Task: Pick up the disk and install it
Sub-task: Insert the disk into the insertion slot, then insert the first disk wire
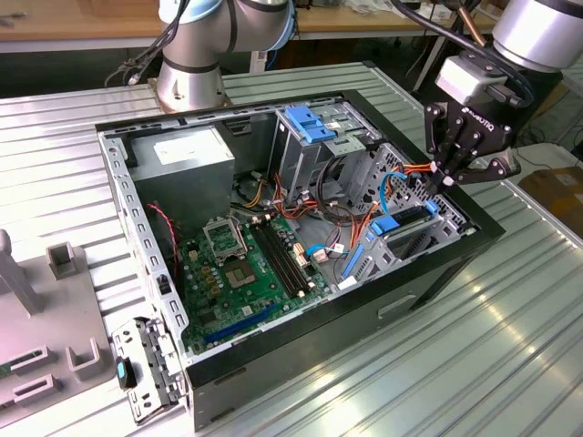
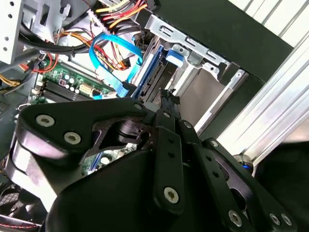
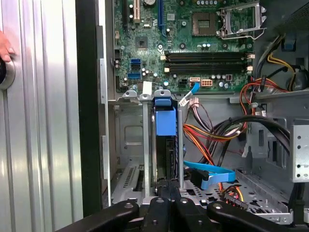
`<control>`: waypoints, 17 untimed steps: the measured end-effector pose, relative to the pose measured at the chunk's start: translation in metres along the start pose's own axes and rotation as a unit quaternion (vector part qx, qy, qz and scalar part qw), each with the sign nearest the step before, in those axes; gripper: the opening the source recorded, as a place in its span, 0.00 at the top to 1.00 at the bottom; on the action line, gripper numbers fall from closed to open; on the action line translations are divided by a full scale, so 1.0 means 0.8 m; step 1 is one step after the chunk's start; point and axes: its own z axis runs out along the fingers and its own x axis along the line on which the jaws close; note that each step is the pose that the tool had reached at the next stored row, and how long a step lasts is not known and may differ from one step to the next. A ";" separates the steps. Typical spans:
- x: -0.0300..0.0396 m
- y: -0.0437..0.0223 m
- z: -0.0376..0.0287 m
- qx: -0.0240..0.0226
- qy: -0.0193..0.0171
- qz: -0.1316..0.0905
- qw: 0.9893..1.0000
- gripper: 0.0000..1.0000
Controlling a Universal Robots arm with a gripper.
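The disk [image 3: 166, 154] stands on edge in a metal bay slot at the open computer case's side, on the exterior view's right. Its blue carrier tab [image 3: 164, 118] points toward the motherboard. In the exterior view the disk [image 1: 401, 221] shows as blue rails inside the bay. My gripper [image 1: 447, 179] hangs just above that bay, shut, fingertips pressed together with nothing between them. In both wrist views the gripper [image 2: 169, 98] [image 3: 168, 191] sits right over the disk's [image 2: 147, 72] outer edge; I cannot tell whether it touches it.
The case [image 1: 474, 238] holds a green motherboard [image 1: 250, 264], a grey power supply [image 1: 187, 155], a light-blue latch plate [image 1: 310, 123], and loose orange, red and blue cables [image 3: 212, 174] beside the bay. A hand [image 3: 5, 48] rests on the ribbed table. Grey fixtures [image 1: 64, 259] stand at the exterior view's left.
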 end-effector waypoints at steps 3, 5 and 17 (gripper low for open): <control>0.0000 0.0000 0.0000 0.000 0.000 0.000 1.000 0.89; 0.0001 0.0000 0.0001 0.000 0.000 0.000 1.000 0.89; 0.0000 -0.0017 0.0005 0.005 -0.001 -0.076 0.997 0.89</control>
